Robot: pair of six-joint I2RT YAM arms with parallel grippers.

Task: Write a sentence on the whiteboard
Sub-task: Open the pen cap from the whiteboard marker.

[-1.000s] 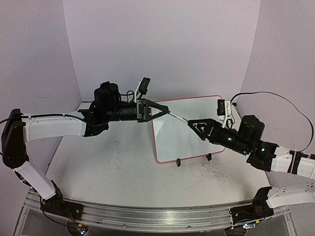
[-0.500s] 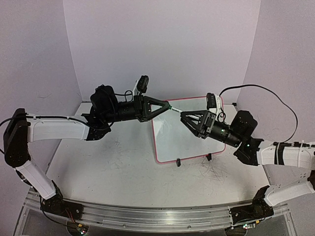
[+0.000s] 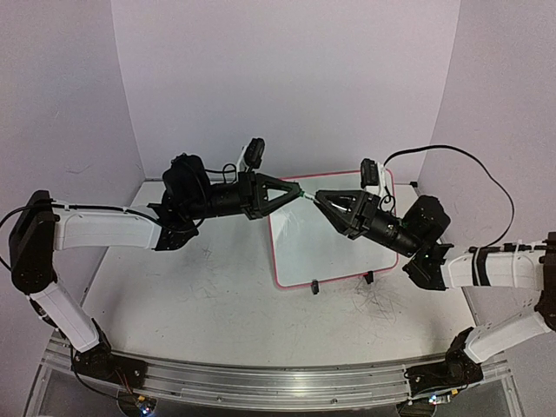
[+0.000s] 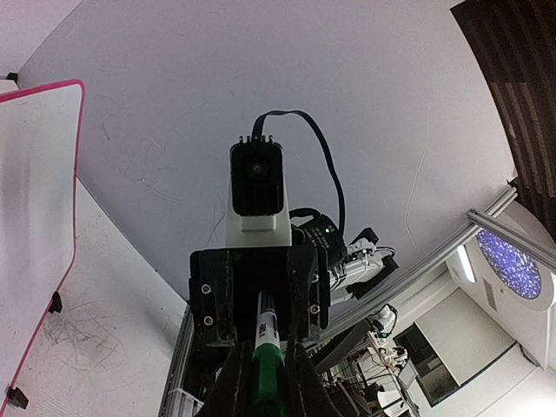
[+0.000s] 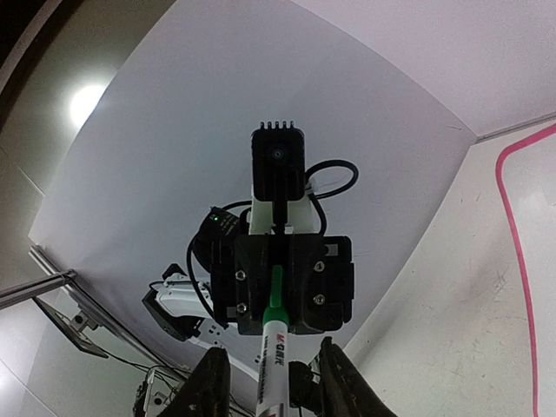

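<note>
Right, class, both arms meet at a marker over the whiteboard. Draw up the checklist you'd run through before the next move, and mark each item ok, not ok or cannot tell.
1. Left gripper holds the marker: ok, shut on its green end.
2. Right gripper closed on the marker: not ok, its fingers stand either side with gaps.
3. Marker centred between the right fingers: ok.
4. Writing tip bared: cannot tell, the green end is hidden in the left grip.
5. Whiteboard ready: ok, its visible surface shows no green lettering.
</note>
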